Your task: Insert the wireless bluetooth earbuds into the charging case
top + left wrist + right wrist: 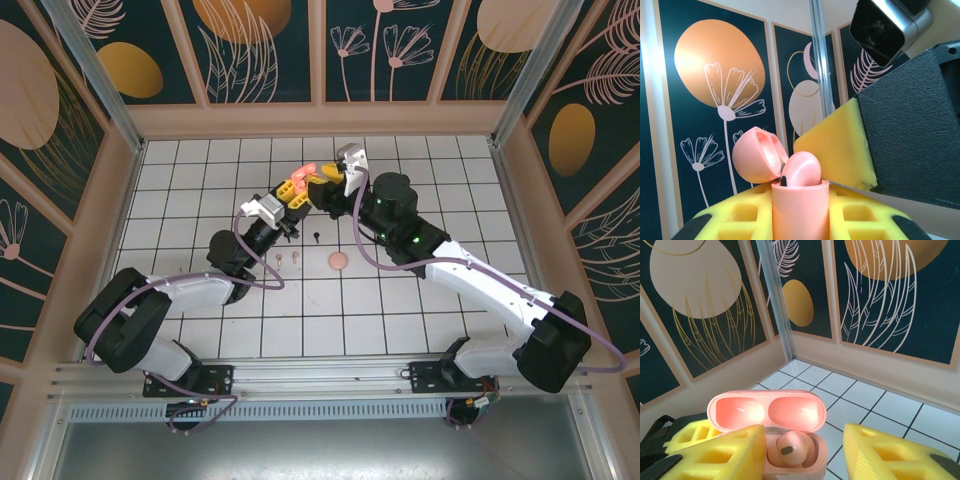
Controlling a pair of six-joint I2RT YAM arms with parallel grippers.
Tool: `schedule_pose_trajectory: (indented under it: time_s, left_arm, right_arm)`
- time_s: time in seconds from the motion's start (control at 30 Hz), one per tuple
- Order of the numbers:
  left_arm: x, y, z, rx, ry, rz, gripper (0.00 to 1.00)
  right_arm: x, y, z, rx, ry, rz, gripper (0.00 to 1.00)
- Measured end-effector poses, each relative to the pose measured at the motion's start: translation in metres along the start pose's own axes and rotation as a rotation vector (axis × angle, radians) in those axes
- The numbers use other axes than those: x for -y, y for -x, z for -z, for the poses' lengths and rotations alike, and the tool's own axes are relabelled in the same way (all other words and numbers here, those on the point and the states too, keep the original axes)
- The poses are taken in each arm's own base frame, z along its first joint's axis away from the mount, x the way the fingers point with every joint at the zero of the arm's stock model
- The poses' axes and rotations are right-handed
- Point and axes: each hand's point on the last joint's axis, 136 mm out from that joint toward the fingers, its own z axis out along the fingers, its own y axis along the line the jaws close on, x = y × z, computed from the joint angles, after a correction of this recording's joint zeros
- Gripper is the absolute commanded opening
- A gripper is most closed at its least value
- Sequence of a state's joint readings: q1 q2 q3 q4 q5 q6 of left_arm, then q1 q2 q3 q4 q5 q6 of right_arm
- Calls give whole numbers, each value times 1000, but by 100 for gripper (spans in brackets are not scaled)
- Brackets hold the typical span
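I saw the left gripper (292, 192) pinching the coral charging case (821, 456) between its yellow pads over the tiled table (420, 330). The lid (765, 412) was swung open and one coral earbud (790, 450) sat in a well. My right gripper (805, 455) stood spread, a finger on either side of the case, the right one clear of it. Down on the tiles a black earbud (316, 237) and two pale earbuds (296, 257) lay near the left arm's wrist, well apart from the case.

Robot lab test cell, aluminium frame posts (95, 70), floral wall panels (250, 45), white tiled floor (450, 160).
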State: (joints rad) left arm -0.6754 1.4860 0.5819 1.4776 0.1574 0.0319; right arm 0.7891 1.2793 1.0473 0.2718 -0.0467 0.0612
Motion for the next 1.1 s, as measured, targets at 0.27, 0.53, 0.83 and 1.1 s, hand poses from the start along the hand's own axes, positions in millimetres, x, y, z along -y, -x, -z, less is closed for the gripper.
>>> schedule_pose_trajectory:
  time_s: [0.27,0.53,0.83,1.1]
  left_arm:
    - [1,-1,0,-1,-2,1,0]
    - [1,0,-1,8,-1,0,0]
    - [0,6,-1,32,4,-1,0]
    - [-1,8,-1,38,8,3,0]
  right_arm:
    - [-1,-3,6,-16,10,-9,47]
    - [-3,-3,10,-26,21,-28,57]
    - [-5,-3,15,-40,41,-46,67]
    - [0,3,20,-40,47,-81,69]
